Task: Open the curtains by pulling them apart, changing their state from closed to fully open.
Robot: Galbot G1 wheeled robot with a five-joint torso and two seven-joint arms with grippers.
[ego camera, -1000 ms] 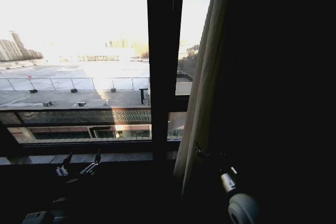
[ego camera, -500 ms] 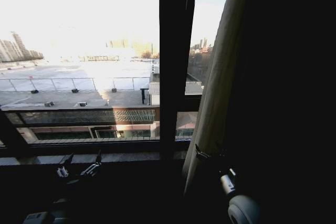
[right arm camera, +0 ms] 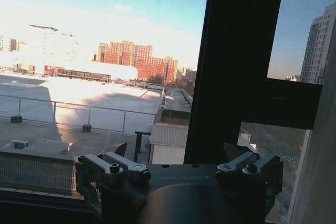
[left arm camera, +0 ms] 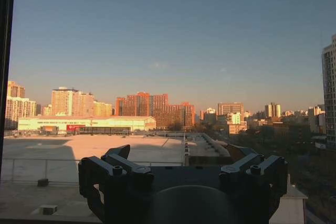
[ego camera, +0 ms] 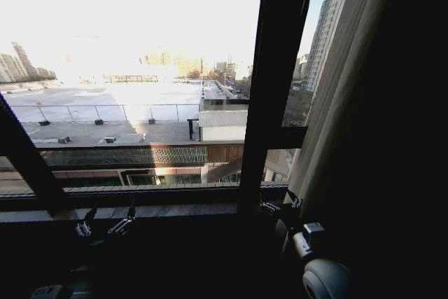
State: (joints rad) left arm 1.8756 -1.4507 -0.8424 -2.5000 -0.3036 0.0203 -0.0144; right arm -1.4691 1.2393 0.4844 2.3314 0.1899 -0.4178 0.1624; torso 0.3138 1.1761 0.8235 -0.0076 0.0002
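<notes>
Two grippers sit low before the window in the head view: the left gripper [ego camera: 106, 218] hangs in front of the sill [ego camera: 140, 209] with its fingers spread and nothing between them, while the right gripper [ego camera: 280, 206] is at the foot of the curtain [ego camera: 329, 124], just beside its gathered edge; it does not grip the fabric. The curtain is bunched at the right side, past the dark window post [ego camera: 276, 82], with the glass to its left bare and a rooftop [ego camera: 105, 113] beyond. From the left wrist, the left gripper [left arm camera: 182, 169] shows released, its fingers wide apart against the open sky and city. From the right wrist, the right gripper [right arm camera: 178, 167] is likewise spread with nothing held, facing the window post [right arm camera: 236, 66], and a strip of pale curtain [right arm camera: 320, 166] runs beside it.
</notes>
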